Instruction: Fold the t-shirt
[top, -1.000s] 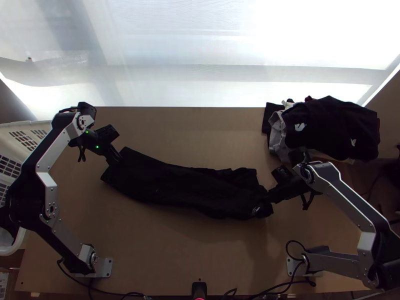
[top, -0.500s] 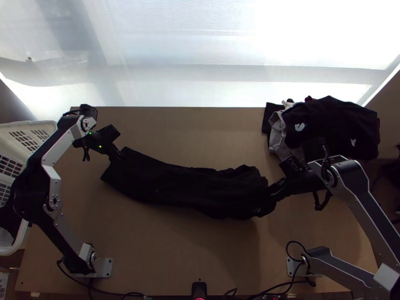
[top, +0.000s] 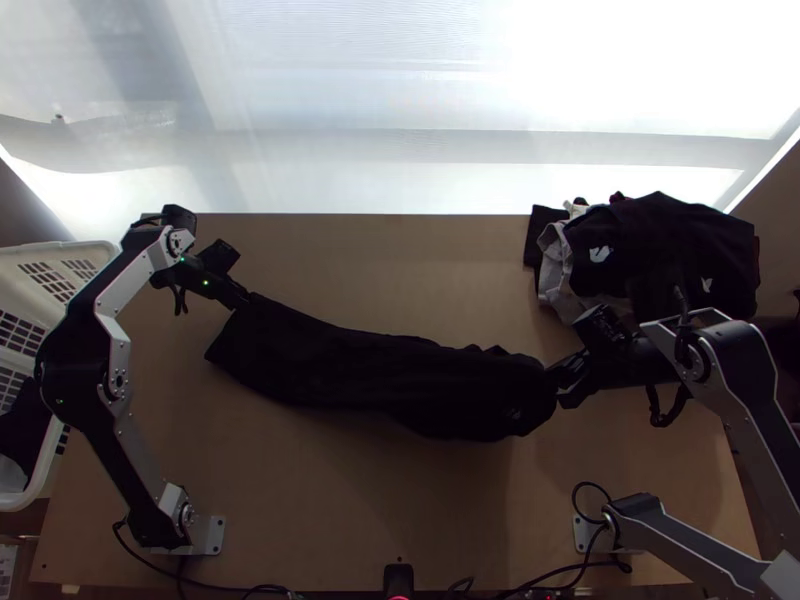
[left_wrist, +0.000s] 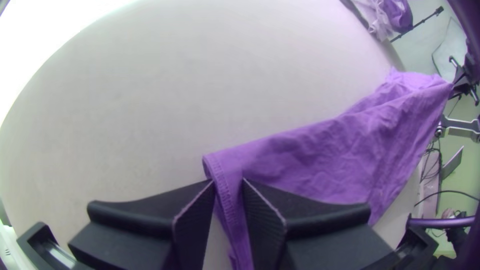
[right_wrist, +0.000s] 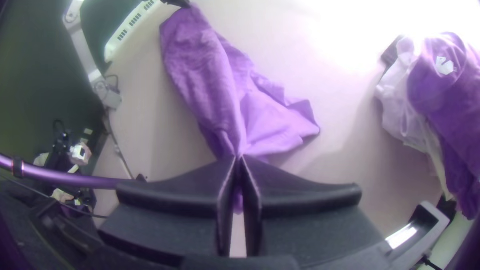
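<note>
Frame left, my left end effector (top: 243, 299) gapes slightly around the t-shirt (top: 380, 370); my right end effector (top: 558, 378) pinches it. Tugging could skew it.

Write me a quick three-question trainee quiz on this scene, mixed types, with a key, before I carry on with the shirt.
1. True or false: the t-shirt is already folded into a neat square packet.

2. Multiple choice: as the top view shows the table, where is the clothes pile?
A) At the near left corner
B) At the far right corner
C) In the middle of the near edge

3. Short answer: which gripper has its fingertips brought together, with shirt cloth gathered between them?

Key: 1. False; 2. B; 3. The right gripper.
</note>
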